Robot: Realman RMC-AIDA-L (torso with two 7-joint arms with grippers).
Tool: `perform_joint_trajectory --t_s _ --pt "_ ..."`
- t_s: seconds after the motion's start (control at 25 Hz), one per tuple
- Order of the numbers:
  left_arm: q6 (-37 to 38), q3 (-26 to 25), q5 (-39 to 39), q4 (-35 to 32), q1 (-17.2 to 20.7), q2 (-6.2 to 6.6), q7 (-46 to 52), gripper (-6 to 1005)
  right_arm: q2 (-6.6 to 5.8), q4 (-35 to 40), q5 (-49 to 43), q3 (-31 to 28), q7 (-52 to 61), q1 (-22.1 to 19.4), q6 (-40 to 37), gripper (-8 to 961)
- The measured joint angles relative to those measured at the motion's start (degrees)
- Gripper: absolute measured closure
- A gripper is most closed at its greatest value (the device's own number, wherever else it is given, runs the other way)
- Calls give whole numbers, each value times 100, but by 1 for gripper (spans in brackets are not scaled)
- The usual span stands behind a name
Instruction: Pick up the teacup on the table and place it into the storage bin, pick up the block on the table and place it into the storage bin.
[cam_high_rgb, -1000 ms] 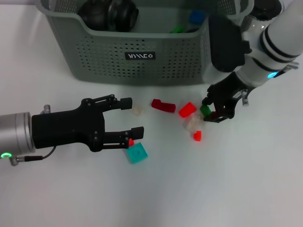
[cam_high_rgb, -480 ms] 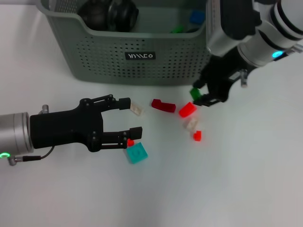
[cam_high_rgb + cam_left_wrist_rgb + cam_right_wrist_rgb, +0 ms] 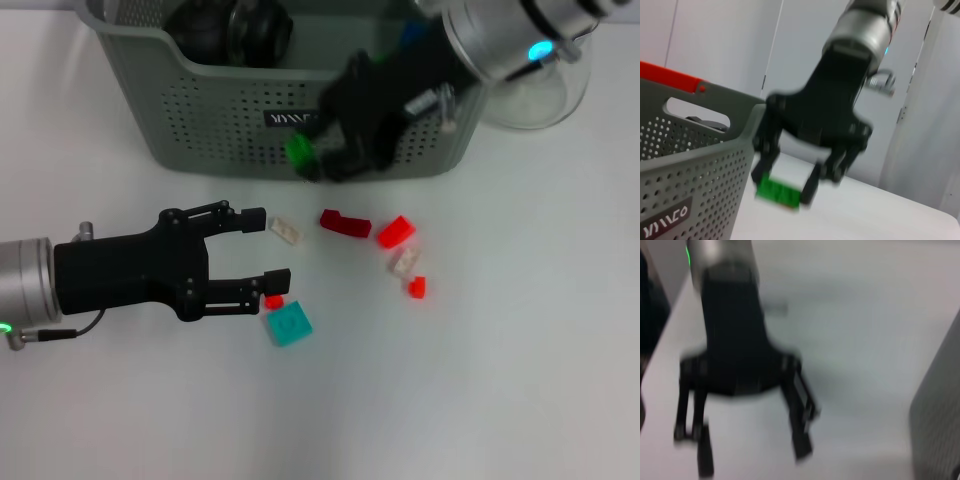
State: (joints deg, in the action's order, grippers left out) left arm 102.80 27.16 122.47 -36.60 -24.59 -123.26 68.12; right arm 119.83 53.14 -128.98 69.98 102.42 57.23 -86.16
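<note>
In the upper middle of the head view, the right claw [image 3: 318, 160] is clamped on a green block [image 3: 298, 152], held in front of the bin's [image 3: 200, 110] perforated front wall, just below its black label [image 3: 294, 118]; the left wrist view shows the same green block [image 3: 777, 192] pinched between the black fingers [image 3: 810, 185], raised off the table [image 3: 500, 380] beside the bin [image 3: 685, 170]. The left claw [image 3: 265, 248] hangs low at centre left with its fingers spread wide and nothing between them. Loose pieces lie on the table: a pale block [image 3: 285, 231] by the upper fingertip, a small red piece [image 3: 273, 300] and a teal block [image 3: 288, 325] by the lower one, then a dark red block [image 3: 345, 223], a red block [image 3: 396, 232], another pale block [image 3: 403, 262] and a small red block [image 3: 416, 287] toward centre. A dark rounded object [image 3: 235, 28] sits inside the bin at upper left; a glass carafe [image 3: 535, 95] stands at upper right.
</note>
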Motion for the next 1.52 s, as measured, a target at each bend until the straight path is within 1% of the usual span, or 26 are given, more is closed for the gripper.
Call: perform_joint_trajectory --t_s 0.12,0.24,0.36,0.44,0.52,0.72,0.84,0.96,1.12,1.28,1.52 --pt "15 -1 -31 -51 27 6 0 153 -6 366 321 -289 163 46 -102 521" --pt "24 -1 -41 -73 41 7 0 153 -25 687 345 -541 528 103 77 522" --pt "28 -1 -45 -79 48 6 0 153 -102 833 221 -669 920 153 483 523" --pt "30 -1 -49 -82 50 5 0 153 -149 816 11 -679 1218 189 919 523" --pt "30 0 -51 -84 51 5 0 153 -160 736 -353 -651 1532 219 1414 523" --pt "30 0 -51 -85 51 4 0 153 -62 348 -1680 -621 2421 440 2259 524" --pt "30 0 -42 -85 45 7 0 153 -3 138 -2488 -615 2913 619 2468 524" --pt "30 0 -36 -85 33 12 -7 153 28 -65 -2972 -608 3222 736 2613 524" --pt "30 0 -36 -85 30 13 -25 152 31 -288 -3211 -538 3408 780 2802 524" --pt "29 0 -42 -85 34 13 -26 152 30 -446 -3395 -323 3461 794 2837 524" --pt "14 0 -46 -85 43 13 -29 152 32 -459 -3515 -102 3696 793 2793 523"
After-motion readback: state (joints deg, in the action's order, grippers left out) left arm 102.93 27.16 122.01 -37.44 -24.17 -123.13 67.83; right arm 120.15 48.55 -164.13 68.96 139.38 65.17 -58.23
